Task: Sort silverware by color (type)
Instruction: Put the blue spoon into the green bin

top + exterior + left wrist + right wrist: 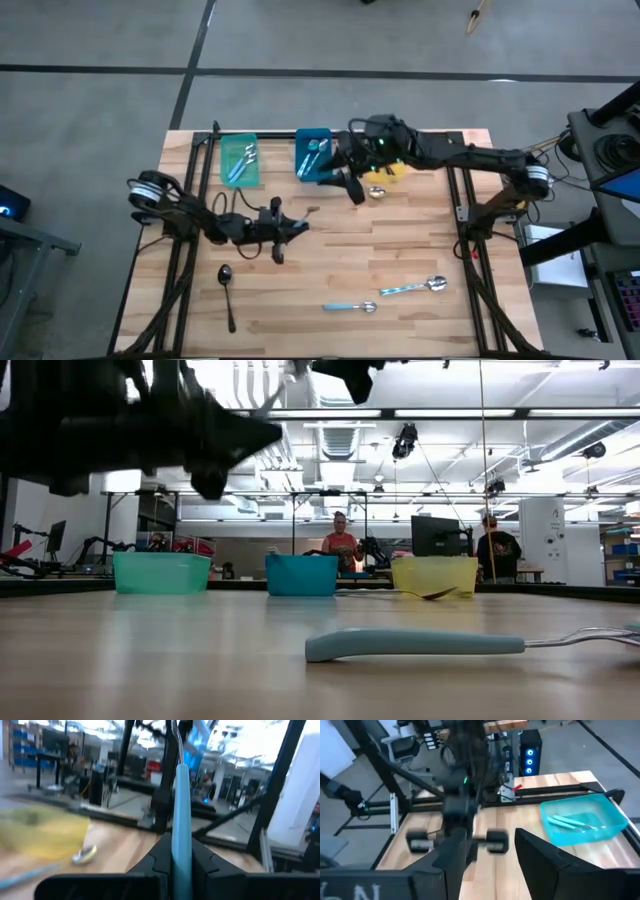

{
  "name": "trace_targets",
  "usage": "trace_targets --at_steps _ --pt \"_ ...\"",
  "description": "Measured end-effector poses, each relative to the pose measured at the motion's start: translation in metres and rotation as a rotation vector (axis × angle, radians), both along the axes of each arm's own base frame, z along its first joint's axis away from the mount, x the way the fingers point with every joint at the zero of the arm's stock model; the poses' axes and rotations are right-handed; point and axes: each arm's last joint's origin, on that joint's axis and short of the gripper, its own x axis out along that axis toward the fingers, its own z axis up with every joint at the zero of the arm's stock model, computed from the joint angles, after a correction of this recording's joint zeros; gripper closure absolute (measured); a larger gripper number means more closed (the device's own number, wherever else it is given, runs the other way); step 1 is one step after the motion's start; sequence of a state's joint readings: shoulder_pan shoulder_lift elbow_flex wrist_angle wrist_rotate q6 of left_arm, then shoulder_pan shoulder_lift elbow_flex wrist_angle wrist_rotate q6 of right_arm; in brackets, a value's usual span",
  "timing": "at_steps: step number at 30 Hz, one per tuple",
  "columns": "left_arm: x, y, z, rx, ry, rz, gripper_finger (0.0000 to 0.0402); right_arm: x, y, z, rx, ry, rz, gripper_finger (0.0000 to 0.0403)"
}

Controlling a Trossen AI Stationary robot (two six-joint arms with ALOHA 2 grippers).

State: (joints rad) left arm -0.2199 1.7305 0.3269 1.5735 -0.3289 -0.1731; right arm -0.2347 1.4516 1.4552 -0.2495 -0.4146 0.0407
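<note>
My left gripper [298, 224] is over the table's left middle, pointing level toward the right edge and shut on a spoon with a light-blue handle [181, 805]. My right gripper [352, 190] hangs open and high near the far edge, between the blue bin [312, 155] and the yellow bin [398, 172], with nothing between its fingers [487, 840]. The teal bin [240, 160] holds blue-handled spoons [572, 822]. Lying flat on the table are a dark spoon [227, 290], two blue-handled spoons [350, 306] [415, 288], and one spoon [377, 192] beside the yellow bin. My left gripper pinches the spoon's light-blue handle [181, 850] between its two fingers. The handle runs along the fingers and sticks out past their tips, with the metal neck [176, 740] beyond. The spoon is lifted clear of the table.
The three bins stand in a row along the far edge [162, 573] [302, 575] [435, 575]. Black frame rails run down the table's left and right sides [465, 215]. Bare wood lies in the table's middle. People sit at desks in the room beyond [342, 540].
</note>
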Motion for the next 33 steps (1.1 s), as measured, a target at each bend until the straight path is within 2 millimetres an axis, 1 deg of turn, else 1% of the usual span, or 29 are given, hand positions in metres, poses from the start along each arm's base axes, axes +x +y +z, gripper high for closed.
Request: trace_targets --at_steps 2,6,11,14,16,19,21,28,33 --pt "-0.002 0.001 0.009 0.017 -0.032 0.007 0.0393 -0.007 0.007 -0.009 -0.001 -0.032 0.01 0.025" --pt "-0.006 0.002 0.024 0.066 -0.089 0.034 0.0393 -0.018 0.017 -0.028 0.008 -0.165 -0.03 0.0254" --pt "-0.01 0.003 0.036 0.117 -0.128 0.065 0.0393 -0.022 0.033 -0.066 0.019 -0.321 -0.034 0.0254" --pt "-0.011 0.003 0.039 0.146 -0.137 0.075 0.0393 -0.02 0.039 -0.078 0.033 -0.438 -0.075 0.0255" --pt "-0.011 0.004 0.04 0.153 -0.135 0.099 0.0393 -0.016 0.041 -0.082 0.032 -0.507 -0.075 0.0255" --pt "-0.011 0.005 0.04 0.157 -0.132 0.109 0.0393 -0.009 0.046 -0.086 0.034 -0.529 -0.049 0.0255" --pt "-0.01 0.005 0.04 0.157 -0.134 0.111 0.0393 -0.003 0.047 -0.083 0.025 -0.537 -0.039 0.0255" --pt "-0.006 0.005 0.045 0.19 -0.143 0.139 0.0393 0.023 0.053 -0.082 -0.022 -0.546 0.016 0.0255" --pt "-0.005 0.006 0.046 0.194 -0.142 0.154 0.0393 0.034 0.051 -0.078 -0.031 -0.563 0.036 0.0255"
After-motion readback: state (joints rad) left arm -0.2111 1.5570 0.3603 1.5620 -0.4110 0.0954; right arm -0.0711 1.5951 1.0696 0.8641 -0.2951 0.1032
